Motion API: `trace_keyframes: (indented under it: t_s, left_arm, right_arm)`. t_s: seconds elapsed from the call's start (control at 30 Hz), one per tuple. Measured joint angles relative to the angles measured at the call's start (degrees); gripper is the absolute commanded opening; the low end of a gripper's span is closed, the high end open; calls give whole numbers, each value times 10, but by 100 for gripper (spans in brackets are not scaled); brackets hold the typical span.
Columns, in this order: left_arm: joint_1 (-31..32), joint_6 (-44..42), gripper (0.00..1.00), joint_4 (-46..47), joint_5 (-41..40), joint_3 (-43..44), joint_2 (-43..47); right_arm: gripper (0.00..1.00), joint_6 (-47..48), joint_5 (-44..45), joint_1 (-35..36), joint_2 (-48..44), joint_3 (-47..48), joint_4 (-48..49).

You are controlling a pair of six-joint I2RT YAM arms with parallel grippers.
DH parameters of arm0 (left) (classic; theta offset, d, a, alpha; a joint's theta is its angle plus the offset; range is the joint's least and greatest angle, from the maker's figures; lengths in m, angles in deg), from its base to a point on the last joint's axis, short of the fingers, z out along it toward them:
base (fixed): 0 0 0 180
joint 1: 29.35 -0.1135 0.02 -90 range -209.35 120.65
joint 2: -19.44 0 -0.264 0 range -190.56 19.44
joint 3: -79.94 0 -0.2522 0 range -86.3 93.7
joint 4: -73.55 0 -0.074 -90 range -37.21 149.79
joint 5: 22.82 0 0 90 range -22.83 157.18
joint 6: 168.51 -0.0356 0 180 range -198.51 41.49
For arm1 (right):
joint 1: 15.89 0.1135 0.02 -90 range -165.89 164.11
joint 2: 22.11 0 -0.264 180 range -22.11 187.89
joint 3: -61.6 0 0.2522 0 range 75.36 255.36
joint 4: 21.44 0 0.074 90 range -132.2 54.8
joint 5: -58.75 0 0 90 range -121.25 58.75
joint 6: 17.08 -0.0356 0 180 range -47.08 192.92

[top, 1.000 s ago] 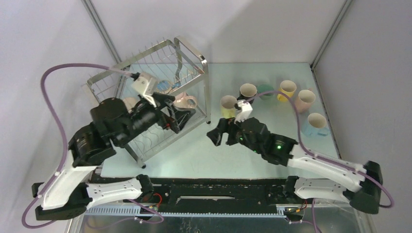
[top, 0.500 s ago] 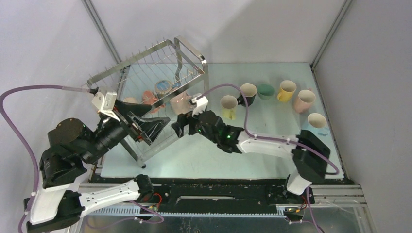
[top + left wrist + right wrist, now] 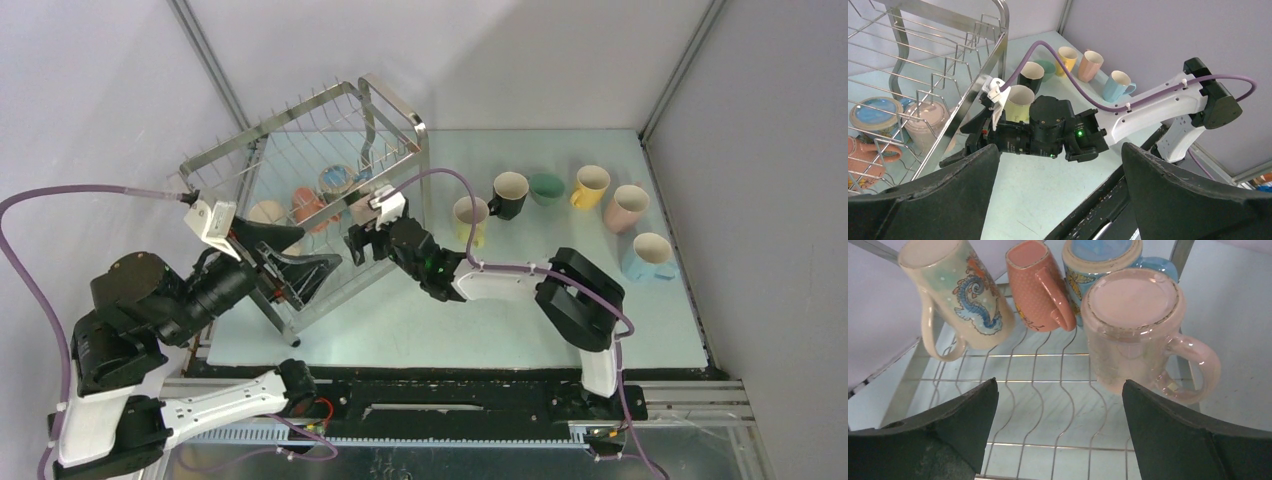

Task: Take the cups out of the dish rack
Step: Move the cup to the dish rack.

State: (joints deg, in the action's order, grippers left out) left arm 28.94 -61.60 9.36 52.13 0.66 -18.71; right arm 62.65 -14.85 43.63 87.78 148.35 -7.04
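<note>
the right fingers (image 3: 938, 435) are gaping empty, facing the pale pink mug (image 3: 1133, 335) in the dish rack (image 3: 973, 85); straddling its body squarely is looking wisest. left fingers (image 3: 923, 200) are gaping too.

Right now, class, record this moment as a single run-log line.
right gripper open, facing pale pink glossy mug | mug upside down in steel wire dish rack | three other mugs beside it | left gripper open, empty

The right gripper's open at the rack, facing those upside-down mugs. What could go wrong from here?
The pink mug sits tight beside the blue mug; closing, the right gripper may knock a neighbour.
Wires of the dish rack could snag a finger.
The left gripper is open near the rack too; the arms might collide.
</note>
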Motion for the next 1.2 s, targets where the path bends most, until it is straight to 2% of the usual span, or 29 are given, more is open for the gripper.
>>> trace_keyframes:
  t_s: [0.43, 0.63, 1.2]
  left_arm:
    - [0, -4, 100, -21, 17, 0, 0]
    - [0, -4, 100, -27, 18, 0, 0]
    - [0, -5, 100, -29, 19, 0, 0]
  right_arm:
    - [100, 125, 24, -8, 41, 5, 112]
    - [100, 151, 26, -24, 68, 7, 140]
    - [100, 155, -20, -30, 92, 28, 110]
